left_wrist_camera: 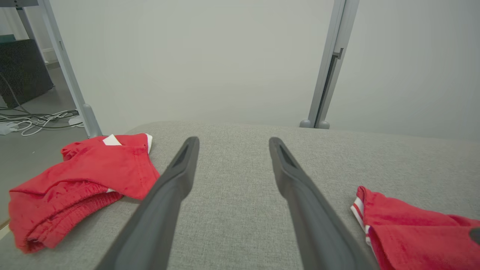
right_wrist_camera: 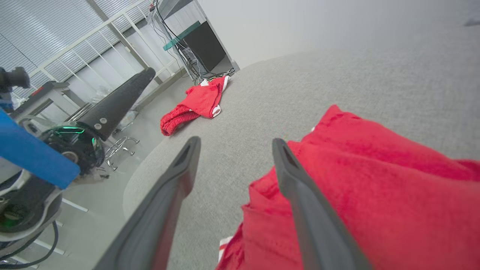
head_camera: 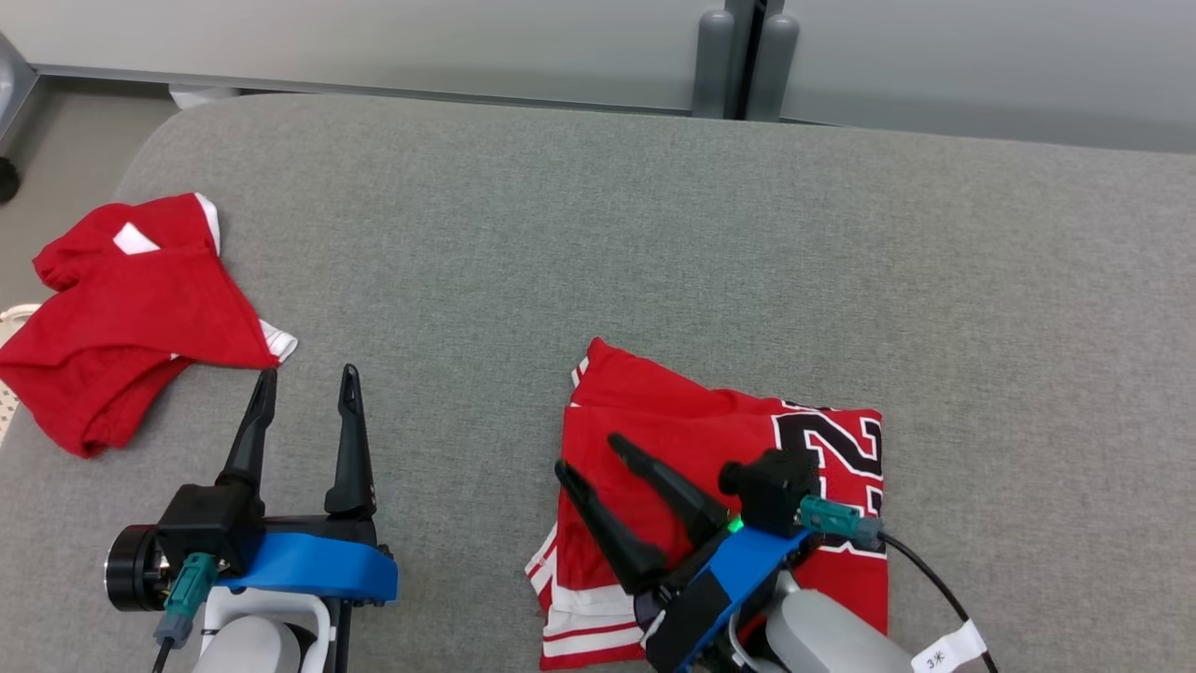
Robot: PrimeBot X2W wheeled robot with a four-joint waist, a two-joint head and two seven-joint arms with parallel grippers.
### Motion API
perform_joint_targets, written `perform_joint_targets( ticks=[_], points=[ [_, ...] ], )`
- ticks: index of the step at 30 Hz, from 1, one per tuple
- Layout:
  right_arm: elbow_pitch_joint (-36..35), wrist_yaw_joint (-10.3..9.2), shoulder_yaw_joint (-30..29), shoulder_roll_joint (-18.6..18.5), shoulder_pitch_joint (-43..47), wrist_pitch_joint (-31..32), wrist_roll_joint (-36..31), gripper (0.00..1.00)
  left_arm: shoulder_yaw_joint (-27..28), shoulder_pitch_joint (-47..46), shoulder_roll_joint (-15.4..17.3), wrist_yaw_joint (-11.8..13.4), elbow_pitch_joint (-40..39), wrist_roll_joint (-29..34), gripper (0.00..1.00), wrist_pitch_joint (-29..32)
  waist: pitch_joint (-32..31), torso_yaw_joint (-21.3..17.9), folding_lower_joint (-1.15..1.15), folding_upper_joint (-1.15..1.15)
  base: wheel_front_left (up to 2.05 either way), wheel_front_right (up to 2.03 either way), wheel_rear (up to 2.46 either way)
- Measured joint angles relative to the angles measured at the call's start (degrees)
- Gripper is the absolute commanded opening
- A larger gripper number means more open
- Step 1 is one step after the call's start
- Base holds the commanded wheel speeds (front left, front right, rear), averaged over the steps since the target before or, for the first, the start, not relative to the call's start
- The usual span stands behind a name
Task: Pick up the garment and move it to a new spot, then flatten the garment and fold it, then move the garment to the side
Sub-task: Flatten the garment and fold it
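Soft matt red cloth garment (head_camera: pixel 654 411) on rough-woven grey fabric surface (head_camera: pixel 654 234); smooth matt dark plastic jaws

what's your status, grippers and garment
Left gripper open, empty. Right gripper open over folded jersey, at its left edge. Second red garment lies apart, far left.

Work surface: a broad grey fabric-covered pad (head_camera: pixel 654 234) with a rounded far corner, evenly lit. Behind it stand plain pale wall panels (head_camera: pixel 374 47), joined at a grey upright post (head_camera: pixel 747 56) with two rounded feet. The grey floor (left_wrist_camera: pixel 33 150) on the left carries loose white cables (left_wrist_camera: pixel 33 122) near a dark cabinet (left_wrist_camera: pixel 22 71). Further off: slatted window blinds (right_wrist_camera: pixel 33 33) and a white rail frame (right_wrist_camera: pixel 112 22).
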Motion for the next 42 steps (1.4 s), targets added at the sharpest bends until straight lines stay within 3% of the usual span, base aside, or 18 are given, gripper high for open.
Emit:
perform_joint_targets(
  ticks=[5,9,14,21,27,42],
  points=[
    [-2.8,0.0,-3.3,0.1,-2.7,-2.9,-4.3,1.0,0.4,0.1,0.0,0.0,0.2,0.4,1.0,-0.1,-0.4,-1.5,0.0,0.0,0.0,0.0,0.0],
    [-6.5,0.0,-13.5,0.1,-1.7,-3.3,-11.9,1.0,0.8,1.0,0.2,0.2,0.2,0.5,1.0,-0.1,-1.5,-2.9,0.0,0.0,0.0,0.0,0.0],
    [-12.0,0.0,-26.3,-1.9,5.7,-3.2,-20.8,1.0,1.1,2.4,0.6,0.5,0.4,0.5,1.0,-0.2,-3.2,-4.8,0.0,0.0,0.0,0.0,0.0],
    [-19.0,0.0,-40.0,-2.7,17.4,0.7,-26.6,1.0,0.8,4.4,1.5,1.0,0.4,0.5,1.0,0.4,-6.2,-6.6,-0.01,0.0,0.0,0.0,0.0],
    [-24.8,0.0,-43.8,-1.8,24.1,4.7,-28.1,1.0,-0.4,7.1,2.4,1.1,0.1,0.9,1.0,2.2,-9.0,-7.3,-0.01,0.0,0.0,0.0,0.0],
    [-31.9,0.0,-45.6,-0.3,32.5,9.9,-28.6,1.0,-2.3,11.9,3.4,1.1,-1.0,0.4,1.0,4.5,-13.7,-7.2,-0.01,-0.01,0.0,0.0,0.0]
  ],
)
